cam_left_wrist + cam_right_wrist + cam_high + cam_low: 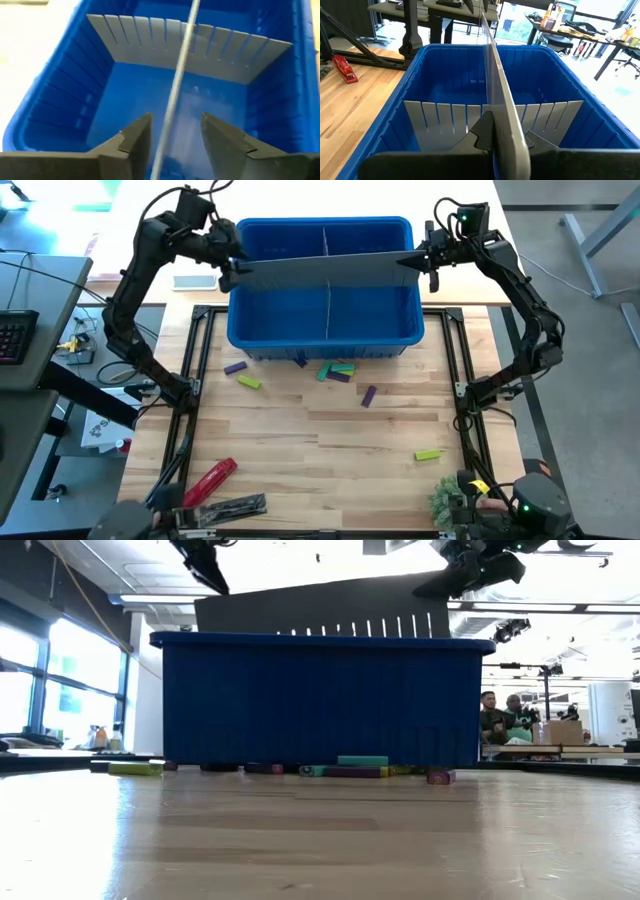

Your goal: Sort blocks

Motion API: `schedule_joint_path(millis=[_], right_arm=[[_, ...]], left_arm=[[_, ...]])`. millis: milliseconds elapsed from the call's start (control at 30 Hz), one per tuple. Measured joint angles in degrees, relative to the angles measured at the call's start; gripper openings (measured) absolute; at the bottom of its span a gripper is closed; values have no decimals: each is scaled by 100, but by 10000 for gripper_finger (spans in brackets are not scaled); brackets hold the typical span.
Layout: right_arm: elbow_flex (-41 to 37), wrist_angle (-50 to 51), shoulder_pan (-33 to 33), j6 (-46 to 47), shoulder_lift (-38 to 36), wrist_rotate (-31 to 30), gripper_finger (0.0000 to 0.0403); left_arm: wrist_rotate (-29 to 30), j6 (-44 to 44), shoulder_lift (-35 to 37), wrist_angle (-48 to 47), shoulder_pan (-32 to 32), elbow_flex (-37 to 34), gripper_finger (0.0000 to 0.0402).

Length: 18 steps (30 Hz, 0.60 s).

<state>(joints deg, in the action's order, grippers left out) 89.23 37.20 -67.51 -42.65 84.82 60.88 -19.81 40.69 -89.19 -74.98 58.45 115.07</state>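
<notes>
Above the bin (322, 330), both pincers level

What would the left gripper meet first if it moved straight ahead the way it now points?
Probably the long grey divider panel, standing edge-on between the left gripper's open jaws; beyond it, the slotted cross divider in the blue bin. Depth is unclear.

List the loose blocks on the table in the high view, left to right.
Purple block → lime block → cluster of green and teal blocks in front of the blue bin → purple block → lime block, alone toward the right.
</notes>
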Motion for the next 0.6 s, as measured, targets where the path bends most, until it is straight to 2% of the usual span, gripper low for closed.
schedule_joint_path(millis=[67,233,600], right_arm=[[0,-5,0,0,0,0,0],[0,-7,0,0,-2,0,0],[0,32,0,-28,-4,0,0]], left_arm=[[47,0,54,-103,3,2,157],[946,-88,49,-296,5,2,158],[1431,-254,-259,-376,20,0,159]])
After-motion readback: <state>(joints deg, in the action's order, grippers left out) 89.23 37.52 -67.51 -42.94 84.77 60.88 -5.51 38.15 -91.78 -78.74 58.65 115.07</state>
